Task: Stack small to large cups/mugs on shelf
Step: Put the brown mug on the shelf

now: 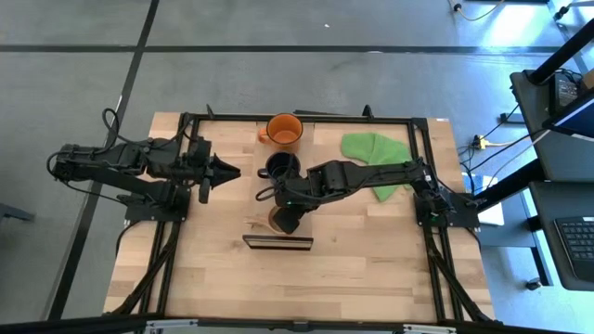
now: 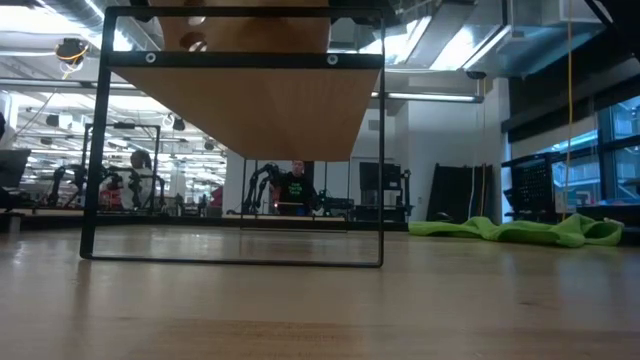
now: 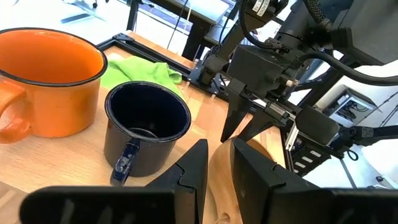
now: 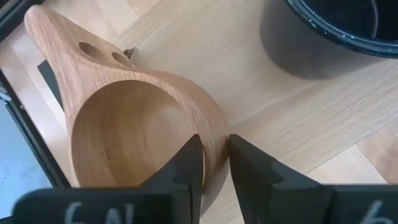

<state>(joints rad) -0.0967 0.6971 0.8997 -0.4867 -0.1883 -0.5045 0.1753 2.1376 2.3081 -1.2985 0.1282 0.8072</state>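
The shallow wooden cup (image 4: 130,130) lies on the near end of the small shelf (image 1: 278,240) at mid table, its two-holed handle (image 4: 68,43) pointing toward the table's left. My right gripper (image 1: 283,221) is shut on the cup's wall. The navy mug (image 1: 278,167) stands upright just beyond it, and the orange mug (image 1: 283,130) stands farther back near the far edge. My left gripper (image 1: 234,172) hovers left of the navy mug, pointing at it, its fingers a narrow gap apart and empty. In the low view the shelf's plank (image 2: 250,100) sits on a black wire frame. My right gripper pinches the wooden cup's wall (image 4: 214,134) on the side opposite the handle, one finger (image 4: 186,165) inside the bowl and one (image 4: 249,168) outside. The fingers come from above, slanting down. Whether the cup's base rests flat on the shelf I cannot tell.
A green cloth (image 1: 376,153) lies at the far right of the table. A black rail frame (image 1: 306,116) runs around the work area. Bare table lies in front of the shelf toward the near edge.
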